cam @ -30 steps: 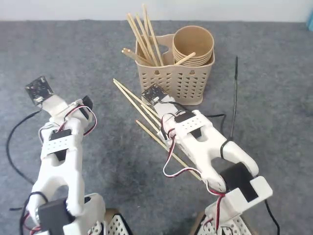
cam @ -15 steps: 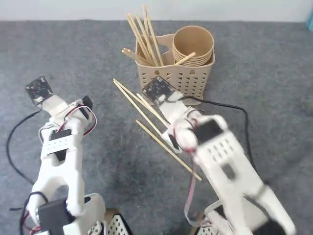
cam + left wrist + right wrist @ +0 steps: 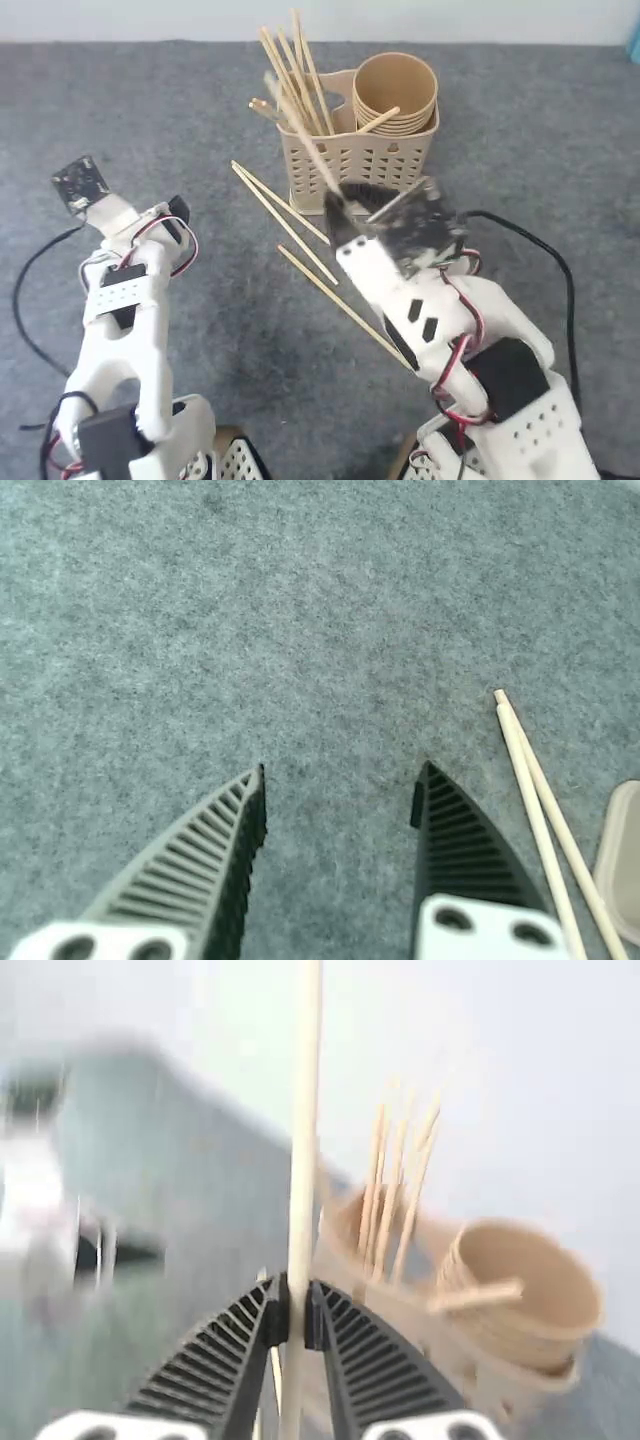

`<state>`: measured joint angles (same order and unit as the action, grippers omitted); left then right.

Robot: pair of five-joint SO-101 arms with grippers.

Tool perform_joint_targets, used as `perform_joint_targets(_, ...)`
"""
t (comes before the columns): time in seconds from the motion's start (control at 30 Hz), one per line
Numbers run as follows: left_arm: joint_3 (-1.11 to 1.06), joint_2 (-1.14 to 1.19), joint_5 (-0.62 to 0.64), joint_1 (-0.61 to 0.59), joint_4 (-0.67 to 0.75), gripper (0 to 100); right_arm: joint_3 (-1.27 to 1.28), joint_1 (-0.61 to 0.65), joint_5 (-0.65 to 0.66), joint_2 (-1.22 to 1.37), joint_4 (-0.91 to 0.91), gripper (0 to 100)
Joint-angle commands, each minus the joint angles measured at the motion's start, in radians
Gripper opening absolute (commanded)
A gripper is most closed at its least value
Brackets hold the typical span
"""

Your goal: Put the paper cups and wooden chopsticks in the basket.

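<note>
My right gripper [image 3: 296, 1312] is shut on one wooden chopstick [image 3: 303, 1110], held up off the carpet. From above, that gripper [image 3: 335, 208] hangs in front of the beige basket [image 3: 360, 165], and the held chopstick [image 3: 298, 130] slants up across the basket's left side. Stacked paper cups [image 3: 396, 92] and several chopsticks [image 3: 290, 70] stand in the basket. A pair of chopsticks [image 3: 275, 205] and a single one [image 3: 340, 298] lie on the carpet. My left gripper [image 3: 338, 790] is open over bare carpet, with two chopstick tips [image 3: 525, 765] beside it.
Grey carpet [image 3: 560, 170] covers the table. A black cable [image 3: 520, 225] curves at the right of my right arm. My left arm [image 3: 125, 300] stands at the left, well away from the basket. A white wall borders the far edge.
My right arm has risen from the carpet with one chopstick in its gripper and swung it up toward the basket. The left arm has not moved.
</note>
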<state>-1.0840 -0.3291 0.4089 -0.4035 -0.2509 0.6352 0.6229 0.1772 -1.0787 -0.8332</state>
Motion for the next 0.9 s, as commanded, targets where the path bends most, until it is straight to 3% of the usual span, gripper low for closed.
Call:
perform_joint_targets(0.0, 0.047, -0.005, 0.008, -0.008, -0.003, 23, 0.077, 0.004, -0.157, -0.019, 0.386, 0.8)
perform_joint_targets(0.23, 0.047, -0.005, 0.008, -0.008, -0.003, 23, 0.288, -0.038, -0.272, 0.01, 0.995, 0.8)
perform_joint_targets(0.43, 0.047, -0.005, 0.008, -0.008, -0.003, 23, 0.264, -0.168, -0.296, 0.291, 1.345, 0.8)
perform_joint_targets(0.67, 0.041, -0.005, 0.008, -0.008, 0.028, 23, 0.098, -0.275, -0.457, 0.639, 1.446, 0.8)
perform_joint_targets(0.87, 0.041, -0.005, 0.008, -0.008, 0.029, 23, 0.0, -0.297, -0.457, 0.834, 1.448, 0.9)
